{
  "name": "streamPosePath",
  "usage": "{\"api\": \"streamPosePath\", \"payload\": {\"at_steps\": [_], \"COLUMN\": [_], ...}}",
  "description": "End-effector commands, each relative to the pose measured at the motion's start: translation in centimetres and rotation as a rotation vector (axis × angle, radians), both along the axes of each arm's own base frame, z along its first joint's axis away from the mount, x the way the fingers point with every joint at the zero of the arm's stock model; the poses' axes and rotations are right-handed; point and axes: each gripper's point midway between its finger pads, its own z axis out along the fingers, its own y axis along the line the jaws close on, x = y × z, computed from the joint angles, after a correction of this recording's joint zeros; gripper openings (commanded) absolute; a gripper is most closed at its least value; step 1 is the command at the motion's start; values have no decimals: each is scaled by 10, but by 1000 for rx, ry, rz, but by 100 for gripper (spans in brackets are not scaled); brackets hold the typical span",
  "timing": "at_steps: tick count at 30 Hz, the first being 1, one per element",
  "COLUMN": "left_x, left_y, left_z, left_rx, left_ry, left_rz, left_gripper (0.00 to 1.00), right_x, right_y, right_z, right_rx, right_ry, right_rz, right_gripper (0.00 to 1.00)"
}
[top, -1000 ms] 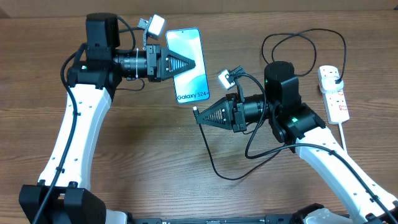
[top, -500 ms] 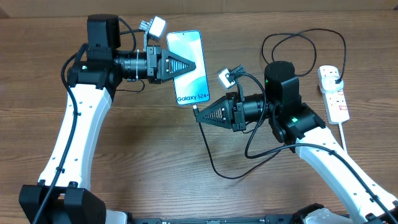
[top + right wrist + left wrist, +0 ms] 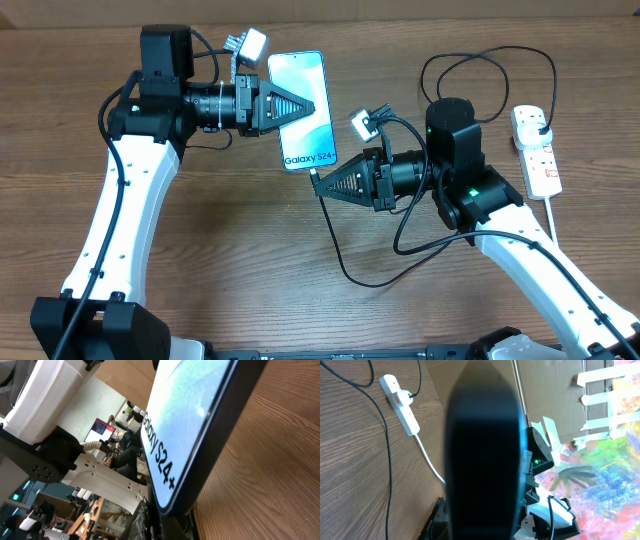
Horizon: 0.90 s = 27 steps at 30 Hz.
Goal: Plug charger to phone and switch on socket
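Right gripper (image 3: 319, 184): jaws closed down to a narrow pinch on the connector end of the charger (image 3: 337, 252), pointing left and slightly near. Left gripper (image 3: 323, 103): closed across the far half of the phone (image 3: 309, 146), pointing right. The table (image 3: 230, 260) is brown wood-grain, matt and flat. The phone is a slim rigid slab with rounded corners, a glossy light blue lit screen and a dark frame. Its long axis runs far to near with a slight lean, and the "Galaxy S24" end is the near end. It is held clear of the table. The governing relation is that the phone's near short edge lies just far of the connector tip, almost in line with it. In the right wrist view that edge (image 3: 170, 505) sits directly over the dark fingers. Contact or seating cannot be confirmed. In my judgement the coming move is a short push toward the far side along the phone's long axis, and the right arm is the one placed for it. The socket (image 3: 537, 152) is a white hard-plastic oblong with red switches. It lies well apart at far right, with the charger's white plug in its far end. Switch position cannot be read. The charger cable is thin, black and limp, looping near and then far toward the socket.
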Motion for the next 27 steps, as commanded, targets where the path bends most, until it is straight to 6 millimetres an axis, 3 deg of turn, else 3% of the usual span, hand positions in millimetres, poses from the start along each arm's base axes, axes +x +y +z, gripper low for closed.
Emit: {"api": "streamPosePath", "payload": {"at_steps": [1, 7, 27], "left_x": [-10, -10, -2], "left_y": [-3, -3, -1], "left_z": [12, 12, 6], "left_rx": [-28, -28, 7], "left_ry": [-23, -31, 79], "left_rz": [-36, -38, 24], "left_gripper": [4, 4, 4], "right_x": [5, 7, 7], "right_y": [0, 1, 0], "right_z": [6, 12, 2], "right_rx": [6, 21, -12], "right_ry": [-16, -25, 59], "right_rz": [-22, -26, -43], "right_gripper": [4, 4, 4]}}
